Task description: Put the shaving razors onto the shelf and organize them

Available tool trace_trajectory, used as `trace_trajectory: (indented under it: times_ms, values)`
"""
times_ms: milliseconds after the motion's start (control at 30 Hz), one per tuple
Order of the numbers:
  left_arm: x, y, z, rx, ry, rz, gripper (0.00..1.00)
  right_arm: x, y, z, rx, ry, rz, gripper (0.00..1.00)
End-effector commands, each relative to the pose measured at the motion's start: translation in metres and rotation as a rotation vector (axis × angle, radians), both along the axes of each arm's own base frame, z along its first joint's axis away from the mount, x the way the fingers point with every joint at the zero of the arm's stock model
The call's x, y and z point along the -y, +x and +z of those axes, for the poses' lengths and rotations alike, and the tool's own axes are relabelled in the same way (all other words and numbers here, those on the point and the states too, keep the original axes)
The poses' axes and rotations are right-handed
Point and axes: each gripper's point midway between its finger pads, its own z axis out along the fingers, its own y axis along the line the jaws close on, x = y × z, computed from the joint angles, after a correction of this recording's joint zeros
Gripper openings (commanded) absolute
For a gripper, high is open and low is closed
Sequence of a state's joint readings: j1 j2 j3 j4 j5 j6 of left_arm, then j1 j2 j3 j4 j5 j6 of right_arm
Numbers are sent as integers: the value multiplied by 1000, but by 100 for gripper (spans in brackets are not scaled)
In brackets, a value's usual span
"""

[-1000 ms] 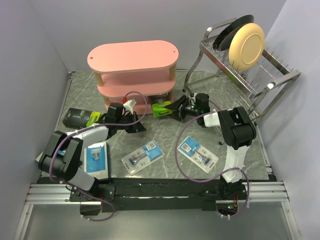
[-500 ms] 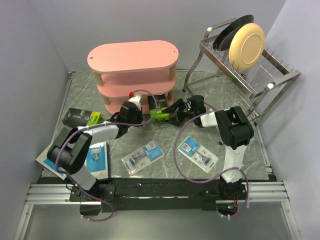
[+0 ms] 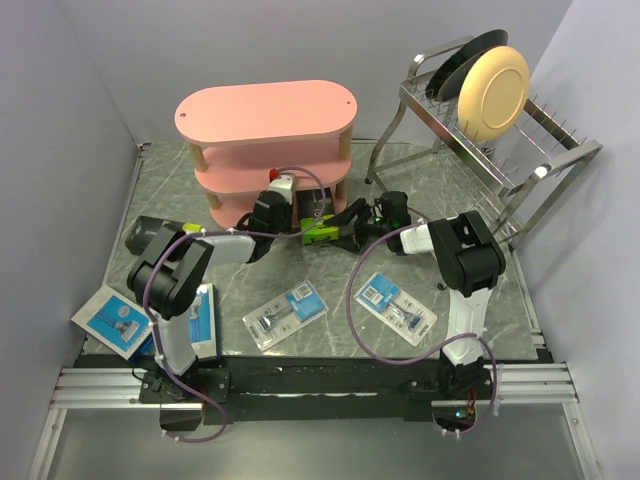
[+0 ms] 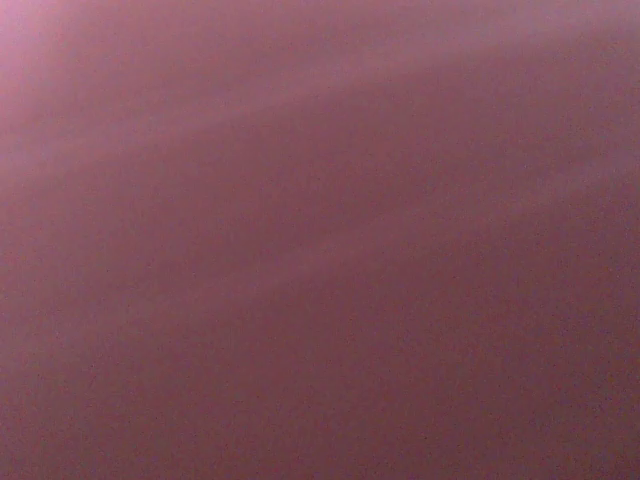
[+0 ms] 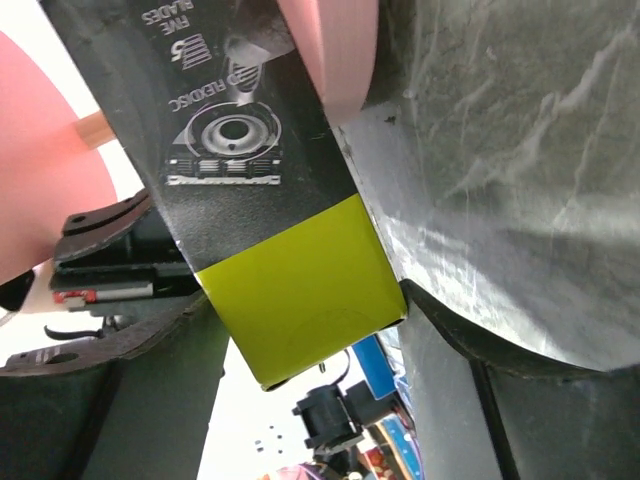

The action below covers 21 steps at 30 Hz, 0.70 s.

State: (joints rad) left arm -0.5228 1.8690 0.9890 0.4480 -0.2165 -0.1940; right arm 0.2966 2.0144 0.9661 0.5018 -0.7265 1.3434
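The pink shelf (image 3: 265, 112) stands at the back middle. My right gripper (image 3: 338, 224) grips a black razor box with a lime-green end (image 3: 320, 229), held at the shelf's bottom tier; in the right wrist view the box (image 5: 290, 285) sits between my fingers (image 5: 470, 350) against the pink board (image 5: 335, 50). My left gripper (image 3: 287, 205) reaches under the shelf beside that box; its fingers are hidden, and its wrist view shows only dark pink blur. A second black box (image 3: 152, 232), two blue-carded packs (image 3: 112, 318) (image 3: 200, 315) and two clear blister packs (image 3: 287, 312) (image 3: 398, 306) lie on the table.
A silver wire dish rack (image 3: 520, 150) with a cream plate (image 3: 493, 92) and dark plates stands at the back right. Grey walls close in the left and right sides. Cables loop over the table between the arms.
My left arm has moved farther back, toward the shelf's lower tier, uncovering the far-left blue pack. My right gripper has hardly moved, its box still at the shelf.
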Motion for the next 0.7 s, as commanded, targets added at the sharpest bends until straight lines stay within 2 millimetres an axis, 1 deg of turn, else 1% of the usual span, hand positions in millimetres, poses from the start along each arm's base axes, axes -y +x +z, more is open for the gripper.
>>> trace_trajectory:
  times_ms: [0, 100, 167, 200, 233, 300, 333, 400, 433, 467, 500, 533, 567, 600, 633, 667]
  values:
    - [31, 26, 28, 98, -60, -54, 1, -2, 18, 8, 23, 45, -42, 69]
    - [43, 34, 27, 93, -63, -70, 1, -5, 20, 10, 26, 65, -47, 66]
    - [46, 38, 26, 90, -64, -69, 1, -7, 23, 12, 22, 80, -55, 63]
    - [47, 38, 25, 87, -64, -67, 1, -7, 24, 13, 24, 81, -57, 61]
    - [47, 38, 26, 87, -64, -64, 1, -7, 25, 11, 17, 79, -61, 56]
    - [46, 35, 25, 81, -60, -59, 1, -7, 27, 12, 12, 83, -69, 53]
    - [46, 33, 31, 90, -61, -51, 1, -8, 29, 14, 12, 86, -72, 53]
    - [42, 23, 26, 65, -51, -46, 2, -9, 34, 16, 18, 90, -76, 52]
    - [40, 19, 35, 74, -55, -41, 3, -9, 35, 16, 20, 90, -74, 52]
    - [36, 10, 29, 53, -50, -38, 3, -10, 40, 19, 39, 86, -67, 52]
    - [33, 4, 28, 37, -43, -37, 3, -11, 41, 20, 49, 83, -58, 52]
    - [31, -2, 37, 43, -52, -37, 3, -9, 43, 18, 38, 71, -57, 52]
    - [25, -11, 29, 14, -45, -32, 4, -10, 48, 22, 65, 61, -46, 52]
    - [22, -17, 29, 2, -44, -29, 4, -10, 49, 22, 65, 55, -35, 52]
    - [17, -25, 33, -12, -38, -28, 4, -9, 49, 18, 47, 43, -30, 53]
    - [14, -34, 26, -42, -36, -34, 4, -9, 54, 20, 66, 33, -23, 54]
